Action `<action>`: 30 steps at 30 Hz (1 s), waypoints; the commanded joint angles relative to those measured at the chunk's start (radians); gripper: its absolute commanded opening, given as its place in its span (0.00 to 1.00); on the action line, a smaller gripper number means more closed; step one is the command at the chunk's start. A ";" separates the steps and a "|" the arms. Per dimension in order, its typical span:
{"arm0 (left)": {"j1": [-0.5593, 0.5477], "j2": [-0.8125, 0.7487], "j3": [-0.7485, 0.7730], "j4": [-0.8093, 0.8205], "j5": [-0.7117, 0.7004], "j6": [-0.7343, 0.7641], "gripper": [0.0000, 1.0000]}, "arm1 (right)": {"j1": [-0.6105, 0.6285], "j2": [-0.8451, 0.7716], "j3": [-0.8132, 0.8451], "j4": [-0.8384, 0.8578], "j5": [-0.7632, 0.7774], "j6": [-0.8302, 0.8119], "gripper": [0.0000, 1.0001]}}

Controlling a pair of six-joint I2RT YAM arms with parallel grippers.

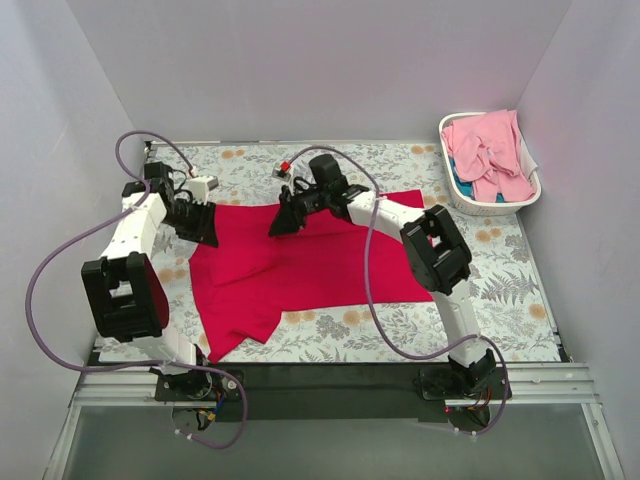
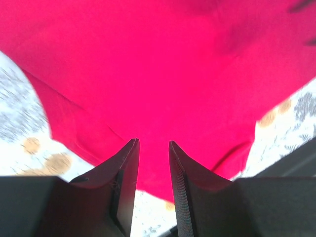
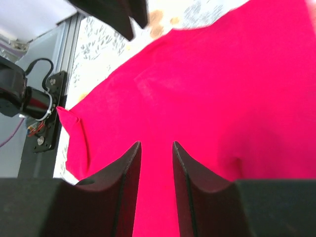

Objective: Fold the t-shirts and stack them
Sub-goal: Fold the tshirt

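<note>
Red t-shirt (image 1: 300, 265): crimson, spread mostly flat on the table, with soft wrinkles and one narrow part trailing toward the near edge by the left arm's base.
Red t-shirt, close up: fills most of the left wrist view (image 2: 173, 74) and the right wrist view (image 3: 222, 98); in the right wrist view one edge is turned up in a small fold.
Left gripper (image 1: 208, 238): over the red t-shirt's far left corner, tilted down toward the cloth.
Left jaws: slightly spread in the left wrist view (image 2: 154, 143), a narrow gap between them, nothing caught in it, red cloth below.
Right gripper (image 1: 275, 230): over the red t-shirt's far edge, near its middle, pointing down and to the left.
Right jaws: slightly apart in the right wrist view (image 3: 156, 144), gap empty, red cloth beneath.
Table (image 1: 500, 290): floral-patterned surface showing on every side of the red t-shirt.
Pink t-shirts (image 1: 490, 155): crumpled together, well apart from the red t-shirt, beyond its far right corner.
Laundry basket (image 1: 480, 208): white, holds the pink t-shirts.
</note>
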 commanded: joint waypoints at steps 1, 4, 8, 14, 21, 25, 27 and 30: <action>0.004 0.046 0.079 0.070 0.034 -0.082 0.30 | -0.088 -0.104 -0.015 -0.058 -0.032 -0.062 0.38; 0.003 0.112 0.113 0.155 0.017 -0.158 0.30 | -0.186 -0.108 0.027 -0.188 0.049 -0.123 0.34; 0.004 0.207 0.189 0.282 -0.066 -0.298 0.30 | -0.306 -0.083 0.112 -0.401 0.244 -0.252 0.27; 0.003 0.342 0.248 0.354 -0.121 -0.416 0.31 | -0.459 -0.074 0.126 -0.575 0.491 -0.350 0.22; 0.003 0.468 0.294 0.413 -0.198 -0.473 0.31 | -0.561 -0.019 0.130 -0.580 0.616 -0.391 0.22; 0.008 0.540 0.329 0.413 -0.316 -0.493 0.31 | -0.562 0.053 0.160 -0.613 0.672 -0.381 0.20; 0.008 0.566 0.338 0.416 -0.338 -0.495 0.31 | -0.568 0.070 0.156 -0.621 0.694 -0.381 0.20; 0.011 0.612 0.383 0.403 -0.370 -0.495 0.31 | -0.591 0.110 0.163 -0.621 0.741 -0.383 0.19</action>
